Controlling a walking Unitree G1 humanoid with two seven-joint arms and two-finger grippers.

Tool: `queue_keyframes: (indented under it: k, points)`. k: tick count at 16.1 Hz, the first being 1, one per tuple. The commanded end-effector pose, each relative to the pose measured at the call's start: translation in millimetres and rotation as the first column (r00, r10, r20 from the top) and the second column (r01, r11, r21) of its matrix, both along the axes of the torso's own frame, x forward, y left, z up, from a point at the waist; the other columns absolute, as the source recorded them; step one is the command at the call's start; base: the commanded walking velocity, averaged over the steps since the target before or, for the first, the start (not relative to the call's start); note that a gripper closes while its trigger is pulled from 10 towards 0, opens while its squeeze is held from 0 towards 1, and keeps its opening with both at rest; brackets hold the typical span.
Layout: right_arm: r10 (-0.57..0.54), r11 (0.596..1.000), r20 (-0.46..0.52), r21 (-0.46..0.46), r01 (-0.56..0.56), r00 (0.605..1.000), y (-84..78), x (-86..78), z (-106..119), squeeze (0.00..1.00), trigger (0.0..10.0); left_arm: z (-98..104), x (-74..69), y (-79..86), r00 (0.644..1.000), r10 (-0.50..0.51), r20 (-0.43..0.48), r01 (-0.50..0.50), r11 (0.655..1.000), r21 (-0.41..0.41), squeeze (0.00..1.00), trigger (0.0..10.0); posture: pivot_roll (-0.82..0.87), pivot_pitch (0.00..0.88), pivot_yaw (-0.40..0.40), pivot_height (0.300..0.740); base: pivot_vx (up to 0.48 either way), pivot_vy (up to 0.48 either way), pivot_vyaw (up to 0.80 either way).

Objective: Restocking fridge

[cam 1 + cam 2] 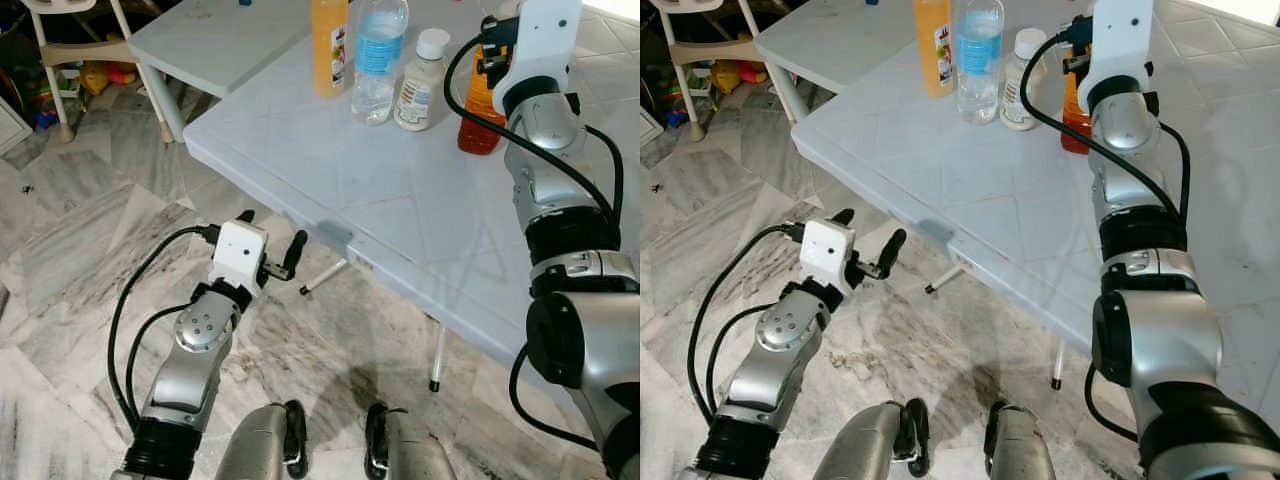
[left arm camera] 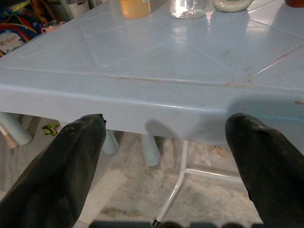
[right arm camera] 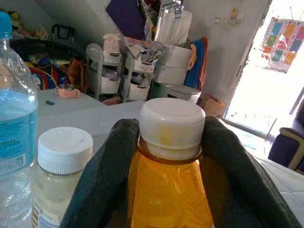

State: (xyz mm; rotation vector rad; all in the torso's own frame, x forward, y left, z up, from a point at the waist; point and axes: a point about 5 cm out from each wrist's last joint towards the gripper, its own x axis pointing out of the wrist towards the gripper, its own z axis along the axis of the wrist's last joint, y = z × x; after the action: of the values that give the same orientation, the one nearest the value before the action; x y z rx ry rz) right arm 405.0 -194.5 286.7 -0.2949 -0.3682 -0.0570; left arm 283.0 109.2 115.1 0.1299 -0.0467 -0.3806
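Several bottles stand at the far side of the white table [image 1: 400, 200]: a tall orange juice bottle [image 1: 330, 45], a clear water bottle [image 1: 378, 60], a small cream bottle with a white cap [image 1: 420, 85] and an amber drink bottle [image 1: 478, 120]. My right gripper [image 3: 170, 124] is raised over the table and shut on the amber bottle [image 3: 168, 190], one finger on each side just below its white cap. The bottle's base rests on the table. My left gripper [image 1: 272, 230] hangs open and holding nothing just in front of the table's near edge [image 2: 156, 107], over the floor.
A second white table [image 1: 220, 40] adjoins at the back left, with a high chair [image 1: 75, 40] and toys behind it. Thin metal table legs [image 1: 437, 355] stand on the marble floor. My own legs [image 1: 330, 440] show at the bottom.
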Motion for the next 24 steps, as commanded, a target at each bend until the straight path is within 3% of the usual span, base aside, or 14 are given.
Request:
queue_keyframes:
  k: [1,5,6,7,15,19,20,21,22,23,24]
  points:
    - [0.010,1.000,-0.036,-0.010,-0.010,0.999,1.8,-1.2,-10,0.00,0.0,-4,1.0,1.3,1.000,0.028,-0.011,-0.028,0.999,0.020,0.00,10.0,0.08,0.166,0.074,0.740,0.000,0.000,0.00]
    - [0.002,1.000,0.009,-0.015,-0.002,1.000,1.2,-13.0,-18,0.00,0.0,-5,3.1,-2.6,0.999,0.042,-0.019,-0.042,0.999,0.021,0.00,10.0,0.07,0.159,0.074,0.740,0.000,0.000,0.00]
    - [0.018,0.998,0.042,-0.060,-0.015,0.999,4.6,-20.6,-18,0.00,4.3,-3,4.7,-2.9,0.999,0.043,-0.010,-0.043,0.999,0.016,0.00,10.0,0.06,0.157,0.076,0.740,0.000,0.000,0.00]
    - [0.035,0.994,0.066,-0.103,-0.028,0.997,8.3,-28.3,-20,0.00,10.0,-4,6.0,-2.7,0.999,0.046,-0.009,-0.046,0.999,0.014,0.00,10.0,0.05,0.151,0.078,0.740,0.000,0.000,0.00]
    - [0.122,0.979,0.154,-0.179,-0.094,0.980,27.7,-64.3,-19,0.00,10.0,-10,5.7,-10.5,0.998,0.065,-0.015,-0.066,0.998,-0.009,0.00,10.0,0.01,0.107,0.067,0.740,0.000,0.000,0.00]
    - [0.049,0.991,0.133,-0.126,-0.032,0.990,21.5,-82.7,-38,0.00,10.0,-11,8.1,-9.8,0.997,0.075,-0.010,-0.076,0.997,-0.015,0.00,10.0,0.00,0.088,0.054,0.740,0.000,0.000,0.00]
    - [0.018,0.995,0.129,-0.097,-0.005,0.992,17.8,-85.8,-41,0.00,0.1,-10,9.7,-9.2,0.997,0.080,-0.006,-0.080,0.997,-0.016,0.00,10.0,0.00,0.088,0.055,0.740,0.000,0.000,0.00]
    - [0.000,0.996,0.130,-0.086,0.011,0.992,15.8,-87.9,-41,0.00,0.0,-10,10.6,-9.0,0.997,0.082,-0.004,-0.082,0.997,-0.016,0.00,10.0,0.00,0.088,0.056,0.740,0.000,0.000,0.00]
    - [-0.042,0.997,0.123,-0.066,0.051,0.991,11.0,-90.1,-42,0.00,3.1,-9,11.5,-9.7,0.997,0.081,0.000,-0.081,0.997,-0.016,0.00,10.0,-0.01,0.090,0.059,0.740,0.000,0.000,0.00]
    - [-0.058,0.996,0.124,-0.062,0.066,0.991,8.6,-90.7,-42,0.00,4.9,-9,11.6,-10.3,0.997,0.079,0.001,-0.079,0.997,-0.017,0.00,10.0,-0.01,0.092,0.061,0.740,0.000,0.000,0.00]
    - [-0.073,0.995,0.123,-0.060,0.080,0.990,5.7,-91.8,-40,0.00,10.0,-9,11.3,-11.6,0.997,0.074,0.003,-0.074,0.997,-0.017,0.00,10.0,-0.02,0.094,0.061,0.740,0.000,0.000,0.00]
